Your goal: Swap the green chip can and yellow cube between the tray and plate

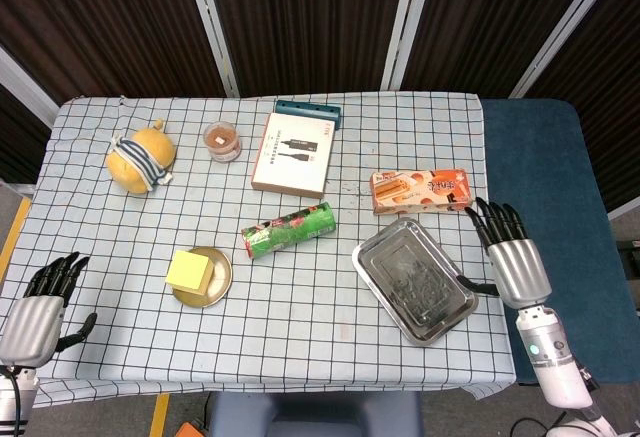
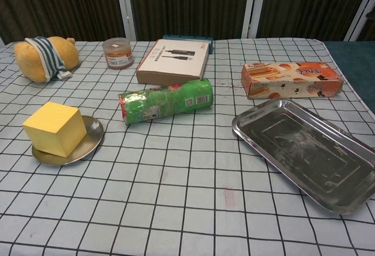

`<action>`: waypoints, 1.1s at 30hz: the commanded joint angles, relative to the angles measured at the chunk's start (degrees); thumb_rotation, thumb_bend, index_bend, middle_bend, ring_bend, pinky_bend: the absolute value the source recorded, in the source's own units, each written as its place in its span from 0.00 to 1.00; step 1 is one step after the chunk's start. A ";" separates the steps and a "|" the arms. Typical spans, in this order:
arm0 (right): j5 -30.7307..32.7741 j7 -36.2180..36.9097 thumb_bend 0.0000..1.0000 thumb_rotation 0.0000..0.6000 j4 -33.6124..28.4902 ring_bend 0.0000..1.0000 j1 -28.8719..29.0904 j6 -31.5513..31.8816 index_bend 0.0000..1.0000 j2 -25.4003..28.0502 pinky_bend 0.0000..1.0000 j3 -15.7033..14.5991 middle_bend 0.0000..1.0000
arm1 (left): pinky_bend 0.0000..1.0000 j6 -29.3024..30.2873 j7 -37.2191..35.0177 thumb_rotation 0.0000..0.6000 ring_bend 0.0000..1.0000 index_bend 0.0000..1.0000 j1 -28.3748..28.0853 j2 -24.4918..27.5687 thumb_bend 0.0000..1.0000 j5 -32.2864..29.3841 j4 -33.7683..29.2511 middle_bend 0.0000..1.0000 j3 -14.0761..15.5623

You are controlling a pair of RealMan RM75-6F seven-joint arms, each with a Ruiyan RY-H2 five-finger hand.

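The left hand (image 1: 38, 309) hovers above the near left corner of the checked tablecloth (image 1: 300, 307), fingers apart and holding nothing; the right hand (image 1: 512, 257) hovers at the near right edge, fingers spread and empty, thumb just beside the steel tray (image 1: 380, 277); that tray sits bare, directly inward of the right hand. Ahead and inward of the left hand, the yellow cube (image 1: 190, 270) sits on the gold plate (image 1: 222, 282); between the hands, further out, the green chip can (image 1: 290, 230) lies on its side on the cloth, apart from tray and plate. Beyond the right hand lies a biscuit box (image 1: 422, 190); further off stand a white carton (image 1: 293, 152), a small jar (image 1: 222, 141) and a yellow plush toy (image 1: 140, 159).
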 commanded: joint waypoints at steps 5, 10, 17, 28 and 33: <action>0.91 13.31 0.04 1.00 3.02 0.00 -8.92 7.40 0.00 1.12 0.00 0.23 0.00 | 0.12 -6.07 3.02 1.00 0.00 0.00 -4.23 -1.72 0.36 -0.89 -2.46 0.00 -0.77; -1.55 13.78 0.02 1.00 3.17 0.00 -11.76 12.37 0.00 1.38 0.00 1.40 0.00 | 0.12 -10.10 6.17 1.00 0.00 0.00 -7.58 -2.55 0.36 -0.86 -4.33 0.00 -1.33; -4.75 18.24 0.01 1.00 3.62 0.00 -14.55 16.28 0.00 2.22 0.00 2.45 0.00 | 0.12 -16.39 13.25 1.00 0.00 0.00 -12.54 -5.37 0.36 -4.51 -5.05 0.00 -2.72; -6.68 22.24 0.01 1.00 4.04 0.00 -16.33 16.89 0.00 2.63 0.00 4.11 0.00 | 0.12 -24.34 21.99 1.00 0.00 0.00 -19.42 -10.24 0.36 -13.99 -2.97 0.00 -4.33; -7.31 23.34 0.01 1.00 3.94 0.00 -16.66 16.26 0.00 2.79 0.00 4.51 0.00 | 0.12 -25.24 23.70 1.00 0.00 0.00 -21.06 -11.16 0.36 -16.80 -2.12 0.00 -4.31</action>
